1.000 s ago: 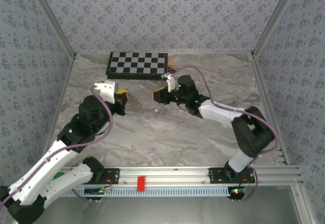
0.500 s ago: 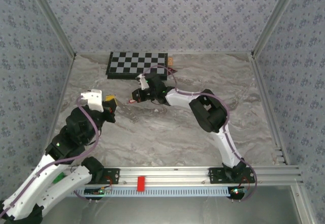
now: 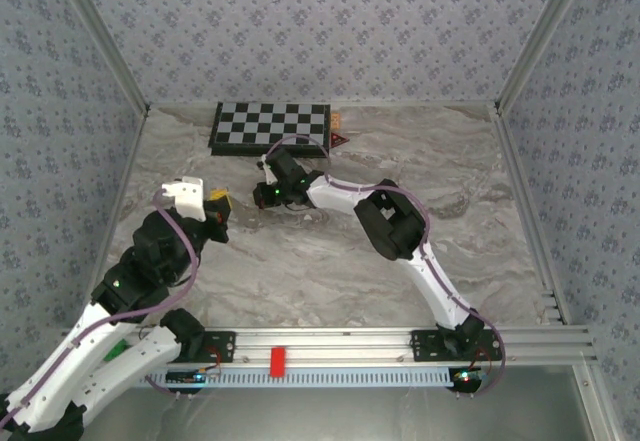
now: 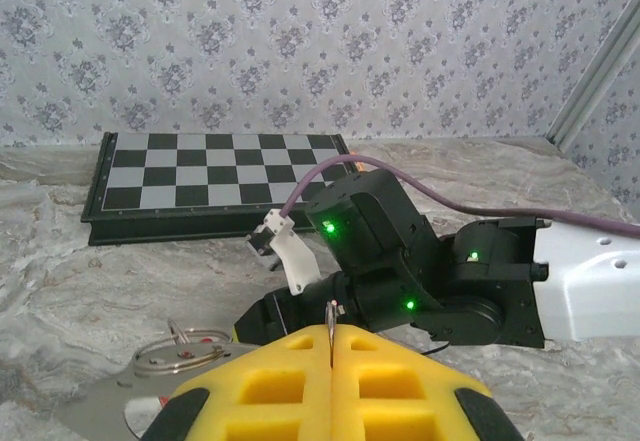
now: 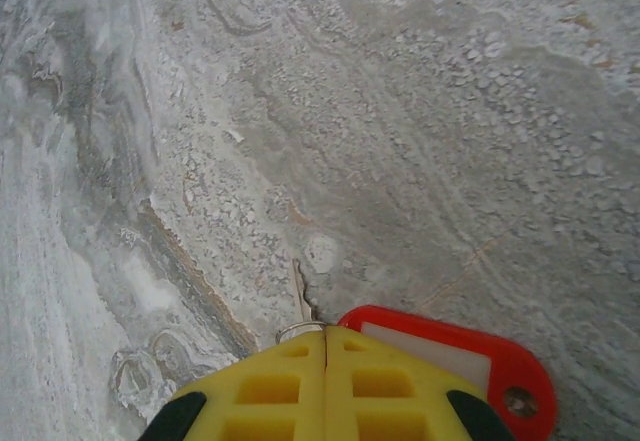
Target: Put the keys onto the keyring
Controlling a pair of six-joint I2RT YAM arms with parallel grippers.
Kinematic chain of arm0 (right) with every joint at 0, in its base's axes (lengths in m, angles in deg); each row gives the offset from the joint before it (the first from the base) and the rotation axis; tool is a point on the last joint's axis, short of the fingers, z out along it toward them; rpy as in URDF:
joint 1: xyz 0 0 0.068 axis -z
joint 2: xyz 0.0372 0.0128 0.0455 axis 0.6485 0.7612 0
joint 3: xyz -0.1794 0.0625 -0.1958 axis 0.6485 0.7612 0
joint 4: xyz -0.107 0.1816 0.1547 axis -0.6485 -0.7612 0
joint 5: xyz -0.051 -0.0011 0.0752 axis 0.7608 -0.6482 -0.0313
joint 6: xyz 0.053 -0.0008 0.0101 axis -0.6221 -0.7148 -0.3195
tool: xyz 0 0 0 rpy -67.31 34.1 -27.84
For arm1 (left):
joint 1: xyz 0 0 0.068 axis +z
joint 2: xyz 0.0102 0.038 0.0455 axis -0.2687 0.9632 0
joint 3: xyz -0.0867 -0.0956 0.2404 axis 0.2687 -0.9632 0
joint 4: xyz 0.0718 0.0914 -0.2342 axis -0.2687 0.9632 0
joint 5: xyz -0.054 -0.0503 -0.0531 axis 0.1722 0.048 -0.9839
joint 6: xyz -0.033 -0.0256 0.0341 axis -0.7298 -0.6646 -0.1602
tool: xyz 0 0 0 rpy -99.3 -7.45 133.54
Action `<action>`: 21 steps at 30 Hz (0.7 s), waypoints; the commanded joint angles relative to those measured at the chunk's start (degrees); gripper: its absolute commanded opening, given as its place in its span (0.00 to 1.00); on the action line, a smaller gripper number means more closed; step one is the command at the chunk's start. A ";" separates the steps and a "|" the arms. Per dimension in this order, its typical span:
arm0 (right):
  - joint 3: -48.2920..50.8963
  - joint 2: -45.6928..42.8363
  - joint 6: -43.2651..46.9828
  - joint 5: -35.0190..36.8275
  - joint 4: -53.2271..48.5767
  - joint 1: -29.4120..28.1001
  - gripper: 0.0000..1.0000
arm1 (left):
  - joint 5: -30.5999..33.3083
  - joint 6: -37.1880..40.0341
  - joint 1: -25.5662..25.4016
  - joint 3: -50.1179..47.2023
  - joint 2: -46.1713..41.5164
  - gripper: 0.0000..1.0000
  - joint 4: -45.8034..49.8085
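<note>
My left gripper (image 4: pixel 331 333) is shut, and a thin silvery metal piece (image 4: pixel 330 317) stands edge-on between its yellow pads; which thing it is I cannot tell. A pale wire loop, the keyring (image 4: pixel 183 353), lies low at its left on a grey plate. My right gripper (image 5: pixel 325 329) is shut low over the marble. A small wire ring (image 5: pixel 296 332) and a key's thin blade (image 5: pixel 300 294) poke out at its tips, and the red plastic head (image 5: pixel 455 353) lies under its right pad. From above, the right gripper (image 3: pixel 262 197) sits just right of the left gripper (image 3: pixel 218 207).
A chessboard (image 3: pixel 270 126) lies at the back of the marble table (image 3: pixel 330 261), with a small dark-red triangular piece (image 3: pixel 338 140) at its right corner. A red block (image 3: pixel 277 360) sits on the front rail. The right arm (image 3: pixel 385 223) stretches across the middle.
The right arm swung left across the table and its gripper shut. The left gripper drew back a little to the left and nearer, staying shut.
</note>
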State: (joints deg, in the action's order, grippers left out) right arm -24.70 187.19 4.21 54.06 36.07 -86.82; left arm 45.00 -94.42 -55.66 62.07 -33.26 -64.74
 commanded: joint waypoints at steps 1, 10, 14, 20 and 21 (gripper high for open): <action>0.16 1.19 -0.31 1.67 -3.37 0.33 0.00 | -0.69 -0.39 0.13 0.88 -0.33 0.00 -1.74; 8.06 -4.07 0.96 1.61 -2.13 1.26 0.00 | -1.01 -0.37 0.12 0.89 0.38 0.00 -1.87; 15.79 -8.54 0.86 2.53 1.88 2.37 0.00 | -1.22 -0.13 0.16 0.72 0.64 0.00 -2.13; 26.74 -14.68 1.28 1.88 3.51 3.50 0.00 | -3.08 0.16 0.17 0.72 1.92 0.00 -2.74; 29.24 -16.05 0.96 1.87 4.34 3.87 0.00 | -4.07 0.43 0.13 0.72 2.37 0.00 -2.92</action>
State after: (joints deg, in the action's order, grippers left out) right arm -1.01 173.27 4.78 54.48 43.00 -83.65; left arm 43.40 -94.38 -55.66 61.94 -31.51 -64.83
